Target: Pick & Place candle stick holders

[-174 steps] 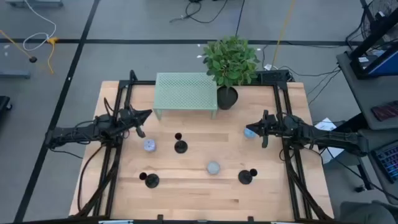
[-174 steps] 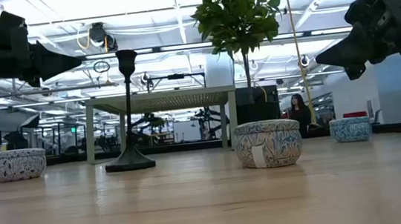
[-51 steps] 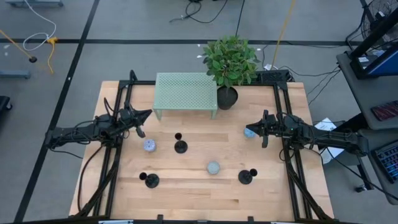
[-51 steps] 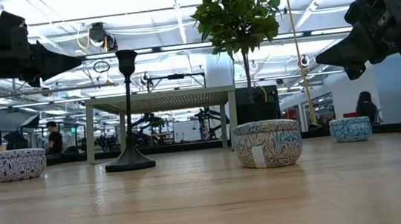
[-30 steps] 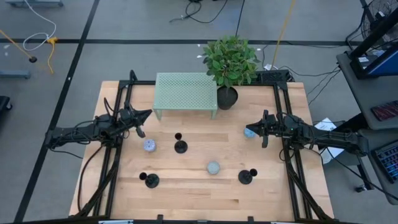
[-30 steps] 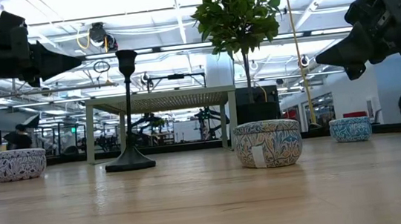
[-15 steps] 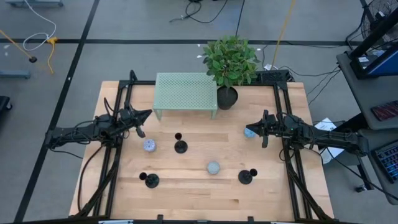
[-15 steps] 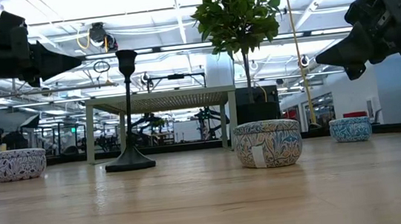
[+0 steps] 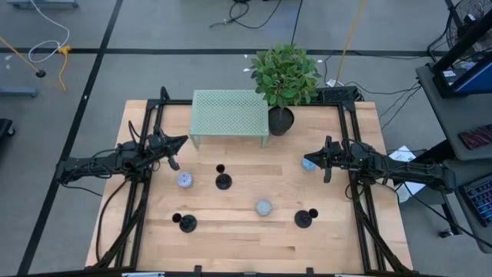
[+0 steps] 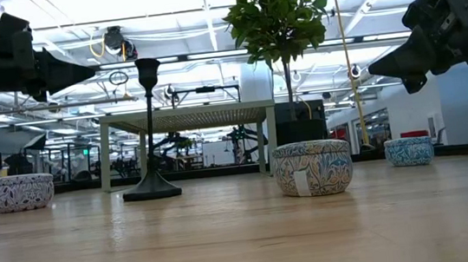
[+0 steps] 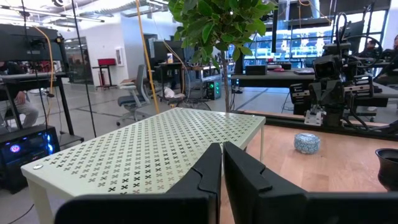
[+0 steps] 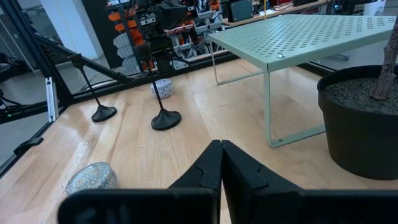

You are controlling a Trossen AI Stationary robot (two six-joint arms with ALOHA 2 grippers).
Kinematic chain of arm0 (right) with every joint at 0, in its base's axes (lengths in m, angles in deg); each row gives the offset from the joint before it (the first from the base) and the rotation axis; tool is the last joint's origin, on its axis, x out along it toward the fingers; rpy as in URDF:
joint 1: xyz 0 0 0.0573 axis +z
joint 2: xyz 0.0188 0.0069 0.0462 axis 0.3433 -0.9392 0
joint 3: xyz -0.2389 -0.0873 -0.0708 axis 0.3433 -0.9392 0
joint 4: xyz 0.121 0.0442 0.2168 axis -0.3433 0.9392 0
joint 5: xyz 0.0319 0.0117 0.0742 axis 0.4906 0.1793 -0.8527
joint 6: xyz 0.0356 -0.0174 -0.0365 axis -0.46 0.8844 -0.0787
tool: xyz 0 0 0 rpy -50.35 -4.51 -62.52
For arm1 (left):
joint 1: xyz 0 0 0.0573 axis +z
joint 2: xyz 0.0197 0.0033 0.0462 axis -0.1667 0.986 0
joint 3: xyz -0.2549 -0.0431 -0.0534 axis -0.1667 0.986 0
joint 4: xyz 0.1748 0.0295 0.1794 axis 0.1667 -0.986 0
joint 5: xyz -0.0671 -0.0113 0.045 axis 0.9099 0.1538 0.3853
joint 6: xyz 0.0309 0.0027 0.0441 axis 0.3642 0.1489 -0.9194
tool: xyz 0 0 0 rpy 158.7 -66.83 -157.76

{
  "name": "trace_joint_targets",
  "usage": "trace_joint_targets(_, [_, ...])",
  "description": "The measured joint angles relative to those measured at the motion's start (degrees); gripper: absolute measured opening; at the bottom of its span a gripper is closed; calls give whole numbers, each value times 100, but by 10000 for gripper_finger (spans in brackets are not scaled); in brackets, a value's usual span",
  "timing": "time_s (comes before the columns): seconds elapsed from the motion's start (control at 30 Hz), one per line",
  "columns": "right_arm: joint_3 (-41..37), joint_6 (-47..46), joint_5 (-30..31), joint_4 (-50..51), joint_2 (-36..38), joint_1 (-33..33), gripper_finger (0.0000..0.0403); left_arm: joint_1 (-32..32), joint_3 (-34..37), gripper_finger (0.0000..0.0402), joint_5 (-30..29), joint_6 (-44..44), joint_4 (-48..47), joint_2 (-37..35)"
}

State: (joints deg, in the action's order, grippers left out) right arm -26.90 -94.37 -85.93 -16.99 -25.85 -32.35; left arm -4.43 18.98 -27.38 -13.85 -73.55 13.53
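Three matte-black candle stick holders stand upright on their disc bases on the wooden table: one mid-table [image 9: 223,181], one near the front left [image 9: 187,223], one near the front right [image 9: 304,219]. The mid-table one shows in the low view [image 10: 154,188] and two show in the right wrist view [image 12: 165,119] [image 12: 103,114]. My left gripper [image 9: 181,141] hovers shut and empty at the left, near the green stand's corner; its shut fingers show in the left wrist view [image 11: 221,150]. My right gripper [image 9: 314,159] hovers shut and empty at the right, above a small tin; its fingers show in the right wrist view [image 12: 221,147].
A pale green perforated stand [image 9: 231,115] and a potted plant in a black pot [image 9: 280,121] stand at the table's far side. Three small patterned tins sit on the table [image 9: 184,179] [image 9: 264,207] [image 9: 309,163]. Black frame rails run along both sides [image 9: 138,208].
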Motion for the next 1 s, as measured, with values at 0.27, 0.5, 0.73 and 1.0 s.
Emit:
trace_joint_targets(0.27, [0,119,-8,-230,-4,0,0,-2,0,24,0,0,0,2])
trace_joint_targets(0.5, [-1,695,25,-940,-24,-2,0,-1,1,24,12,82,2,1])
trace_joint_targets(0.73, [0,633,23,-887,-68,-2,0,0,0,24,887,413,158,0])
trace_joint_targets(1.0, [-1,394,309,-1438,-122,0,0,-2,2,37,2070,655,329,273])
